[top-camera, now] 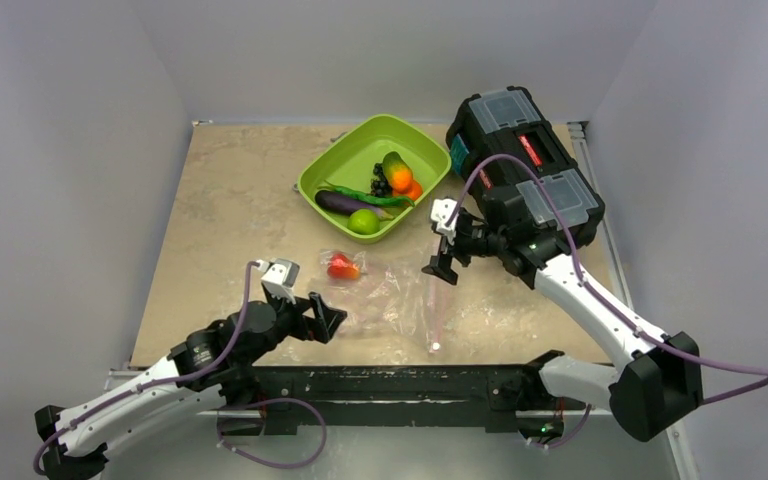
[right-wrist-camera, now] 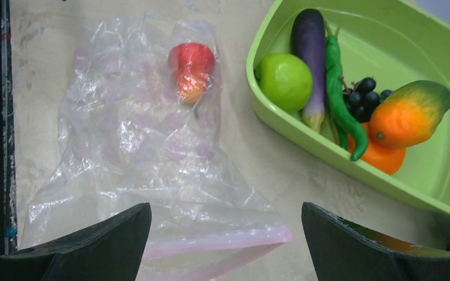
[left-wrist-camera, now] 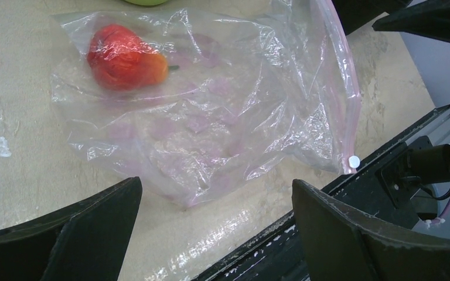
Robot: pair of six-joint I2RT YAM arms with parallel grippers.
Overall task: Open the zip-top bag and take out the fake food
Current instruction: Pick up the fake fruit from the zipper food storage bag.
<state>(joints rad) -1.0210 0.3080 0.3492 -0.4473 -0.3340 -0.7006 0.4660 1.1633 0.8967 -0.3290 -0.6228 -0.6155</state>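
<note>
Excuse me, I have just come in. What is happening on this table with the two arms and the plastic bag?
Two robot arms are emptying a zip-top bag of fake food. Most pieces lie in the green tray; one red-orange pear is inside the bag, far from its pink zip strip. The left pincer and the right pincer are both open, hold nothing, and are near the bag.

Lime-green square tray lies flat at far centre of table. Black toolbox just beside it on the right: 2 clear-lidded compartments, red strip between. Beige marbled tabletop. Black rail along near edge. Pale walls on 3 sides.
</note>
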